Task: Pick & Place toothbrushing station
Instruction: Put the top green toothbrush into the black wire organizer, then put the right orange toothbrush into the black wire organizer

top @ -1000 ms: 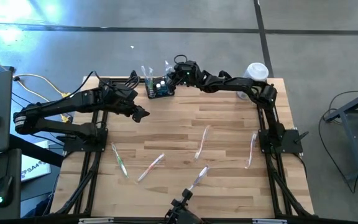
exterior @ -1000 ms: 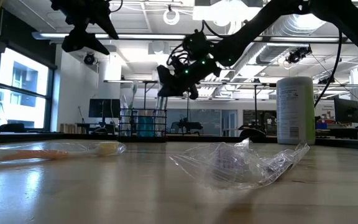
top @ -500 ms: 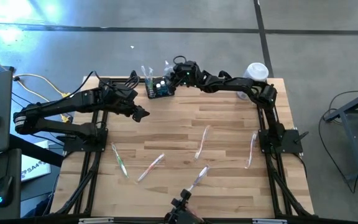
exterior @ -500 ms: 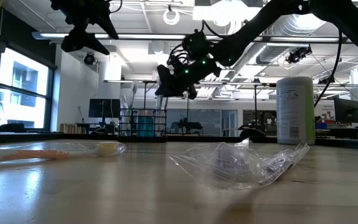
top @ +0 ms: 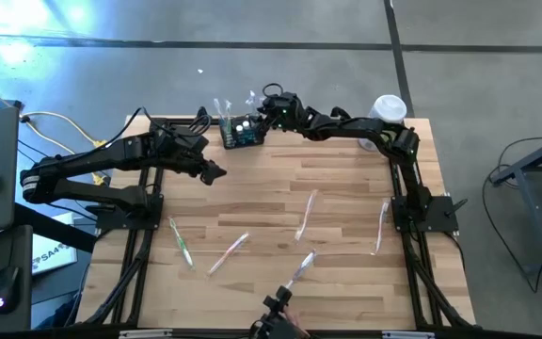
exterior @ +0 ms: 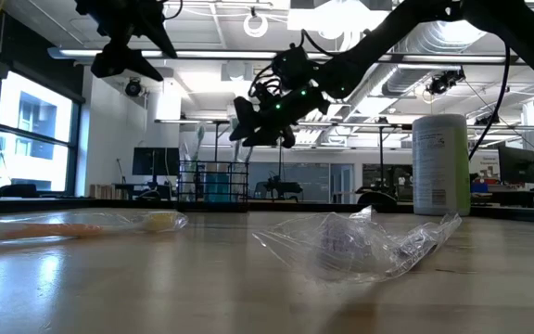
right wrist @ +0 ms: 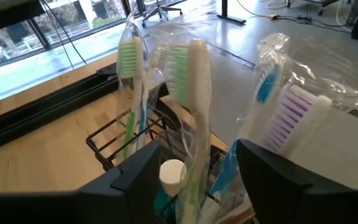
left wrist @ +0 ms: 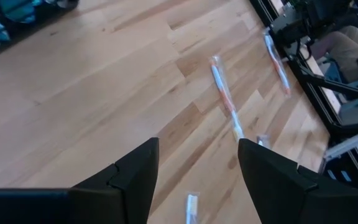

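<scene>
moved: right gripper (right wrist: 194,165) has spread wide, dropping a wrapped toothbrush (right wrist: 194,93) into the toothbrushing station (top: 244,135) | left gripper (left wrist: 194,165): parted, empty (waiting) | advice: lift straight up; avoid snagging wrappers

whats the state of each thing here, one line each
rack: upright at the table's far edge, wrapped toothbrushes standing in it
right gripper: open, above the rack, holding nothing
left gripper: open, empty, over bare table
loose toothbrushes: wrapped, lying flat on the table
white container: upright
</scene>
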Action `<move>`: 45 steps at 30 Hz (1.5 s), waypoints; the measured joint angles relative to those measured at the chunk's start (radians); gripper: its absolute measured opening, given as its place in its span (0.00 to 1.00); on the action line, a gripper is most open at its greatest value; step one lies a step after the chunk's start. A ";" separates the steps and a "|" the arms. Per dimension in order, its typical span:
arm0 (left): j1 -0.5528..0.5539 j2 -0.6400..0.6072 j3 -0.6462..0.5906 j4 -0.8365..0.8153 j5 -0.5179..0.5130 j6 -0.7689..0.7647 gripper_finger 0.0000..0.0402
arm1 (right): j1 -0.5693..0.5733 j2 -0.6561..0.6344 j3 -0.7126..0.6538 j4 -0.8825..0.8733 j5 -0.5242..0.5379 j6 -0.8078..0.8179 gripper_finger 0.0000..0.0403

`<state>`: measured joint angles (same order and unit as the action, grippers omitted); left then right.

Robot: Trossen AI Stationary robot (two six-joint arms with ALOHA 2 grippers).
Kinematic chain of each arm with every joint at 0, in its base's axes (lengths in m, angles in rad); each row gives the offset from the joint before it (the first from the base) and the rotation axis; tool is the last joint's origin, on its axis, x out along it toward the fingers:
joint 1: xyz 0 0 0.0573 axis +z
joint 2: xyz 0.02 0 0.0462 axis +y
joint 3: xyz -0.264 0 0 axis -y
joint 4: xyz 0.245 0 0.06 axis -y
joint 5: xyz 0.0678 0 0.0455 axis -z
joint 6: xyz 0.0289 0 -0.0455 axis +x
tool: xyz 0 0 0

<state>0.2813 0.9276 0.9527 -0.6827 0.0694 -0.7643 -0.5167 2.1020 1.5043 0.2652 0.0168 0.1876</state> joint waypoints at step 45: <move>0.000 0.000 0.000 -0.009 0.094 0.028 0.54 | 0.190 -0.402 0.000 -0.295 -0.015 -0.118 0.53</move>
<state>0.2810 0.9275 0.9527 -0.6914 0.1638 -0.7368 -0.3272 1.7000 1.5043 -0.0299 0.0015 0.0701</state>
